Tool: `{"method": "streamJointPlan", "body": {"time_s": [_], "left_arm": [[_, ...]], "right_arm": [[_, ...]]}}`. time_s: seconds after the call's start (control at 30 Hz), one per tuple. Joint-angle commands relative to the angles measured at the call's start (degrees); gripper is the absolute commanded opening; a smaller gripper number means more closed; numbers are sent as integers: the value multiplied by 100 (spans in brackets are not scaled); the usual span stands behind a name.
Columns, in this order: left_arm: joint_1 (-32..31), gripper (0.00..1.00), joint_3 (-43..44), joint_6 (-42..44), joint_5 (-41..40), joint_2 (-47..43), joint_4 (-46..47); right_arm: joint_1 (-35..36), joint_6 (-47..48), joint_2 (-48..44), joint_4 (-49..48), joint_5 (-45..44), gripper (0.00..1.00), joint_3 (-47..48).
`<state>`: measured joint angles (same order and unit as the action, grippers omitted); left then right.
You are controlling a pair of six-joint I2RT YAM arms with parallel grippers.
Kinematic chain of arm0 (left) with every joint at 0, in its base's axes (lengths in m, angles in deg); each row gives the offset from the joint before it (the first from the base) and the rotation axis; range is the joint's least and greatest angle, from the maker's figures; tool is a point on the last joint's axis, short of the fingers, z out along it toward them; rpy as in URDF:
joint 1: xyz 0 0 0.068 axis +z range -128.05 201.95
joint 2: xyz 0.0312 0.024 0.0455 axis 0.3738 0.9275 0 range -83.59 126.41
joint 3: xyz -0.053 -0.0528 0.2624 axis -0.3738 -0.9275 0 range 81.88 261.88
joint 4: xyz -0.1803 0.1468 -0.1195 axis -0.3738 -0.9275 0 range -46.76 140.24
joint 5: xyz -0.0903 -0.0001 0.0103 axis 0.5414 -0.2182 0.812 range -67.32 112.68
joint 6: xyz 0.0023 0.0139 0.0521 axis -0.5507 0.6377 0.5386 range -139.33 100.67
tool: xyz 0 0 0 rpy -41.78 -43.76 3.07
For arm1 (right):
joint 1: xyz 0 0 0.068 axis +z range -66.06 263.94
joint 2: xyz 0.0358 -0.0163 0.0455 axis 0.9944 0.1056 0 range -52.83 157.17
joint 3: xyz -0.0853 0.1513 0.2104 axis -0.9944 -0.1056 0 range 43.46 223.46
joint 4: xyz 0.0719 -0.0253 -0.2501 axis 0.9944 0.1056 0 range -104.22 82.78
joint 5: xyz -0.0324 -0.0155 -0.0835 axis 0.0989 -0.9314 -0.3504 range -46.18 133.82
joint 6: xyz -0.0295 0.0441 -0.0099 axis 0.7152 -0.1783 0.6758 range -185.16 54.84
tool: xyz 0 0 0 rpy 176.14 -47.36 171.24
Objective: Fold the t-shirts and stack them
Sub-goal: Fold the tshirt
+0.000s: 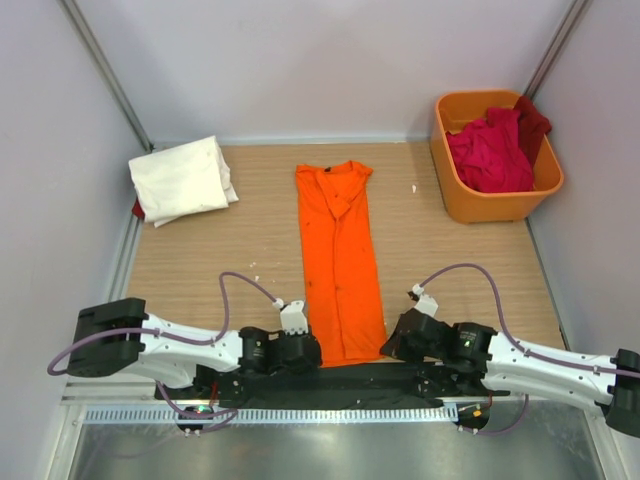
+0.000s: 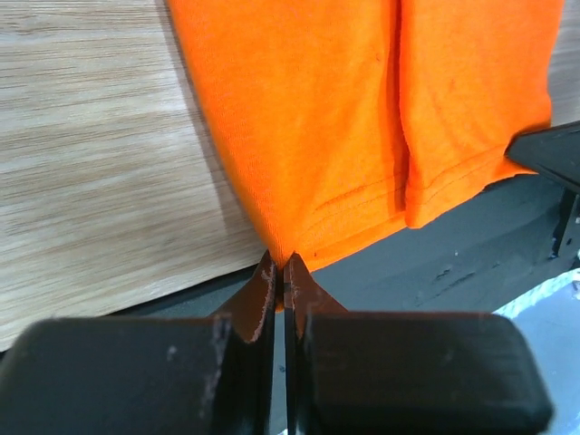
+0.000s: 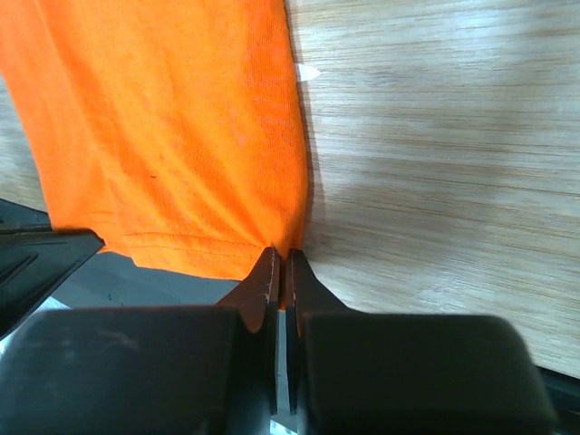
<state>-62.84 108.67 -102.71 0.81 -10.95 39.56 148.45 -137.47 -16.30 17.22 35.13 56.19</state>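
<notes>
Hem fold, orange t-shirt (image 1: 340, 260).
The left gripper (image 2: 283, 265) and right gripper (image 3: 281, 258) clench hem corners, seemingly both layers; lift level, together.

site: robot lab test cell | walls: bare white panels (image 1: 300, 60) on aluminium corner posts (image 1: 105, 75) | bench: boxed-in wood-grain tabletop (image 1: 220, 260) | rig: left arm (image 1: 190, 345) + right arm (image 1: 540, 360) at near edge, exposed purple cables (image 1: 465, 266), slotted metal rail (image 1: 330, 413)

One orange t-shirt (image 1: 340, 265), lengthwise on the bench (image 1: 250, 240).
At its near corners: left claw (image 1: 312, 352) and right claw (image 1: 388, 348); cream t-shirt (image 1: 182, 178) far left.
</notes>
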Motion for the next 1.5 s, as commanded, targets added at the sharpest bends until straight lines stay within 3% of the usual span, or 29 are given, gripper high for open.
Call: {"method": "streamJointPlan", "body": {"time_s": [0.0, 0.13, 0.27, 0.37, 0.43, 0.53, 0.57, 0.7, 0.8, 1.4, 1.43, 1.47], "left_arm": [[-221, 0, 204, 14, -248, -48, -803], [-564, 0, 1053, -126, -449, -154, -2084], [-688, 0, 1925, -92, -774, -408, -3709], [-627, 0, 2462, 57, -1354, -812, -4545], [-215, 0, 2594, 504, -1461, -1136, -4689], [760, 0, 2569, 1444, -1137, -1558, -4374], [1006, 0, 2569, 1673, -848, -1621, -4103], [2244, 0, 2753, 2719, -284, -1350, -3758], [2921, 0, 2990, 3326, 197, -849, -3574], [4910, 0, 4307, 4970, 1641, 1568, -2668], [4981, 2, 4370, 5023, 1668, 1699, -2624], [5121, 23, 4440, 5059, 1642, 2040, -2606]], "right_arm": [[123, -28, 47, 292, -107, 2, 18], [377, -195, -172, 643, -212, 2, 387], [510, -3, -94, 1169, -677, 1, 1465], [510, 540, 519, 1303, -1292, 1, 2317], [466, 884, 1274, 1356, -1626, 1, 2794], [151, 1736, 2231, 1409, -1970, 1, 3656], [-286, 1964, 2374, 1235, -1892, 1, 3936], [-1483, 3010, 2806, 539, -787, 1, 4184], [-1932, 3293, 3262, 495, -573, 1, 4544], [-3093, 4207, 5407, 117, -168, 1, 5722], [-3146, 4243, 5713, 38, -168, 1, 5845], [-3329, 4295, 5890, 11, -151, 19, 5933]]}}
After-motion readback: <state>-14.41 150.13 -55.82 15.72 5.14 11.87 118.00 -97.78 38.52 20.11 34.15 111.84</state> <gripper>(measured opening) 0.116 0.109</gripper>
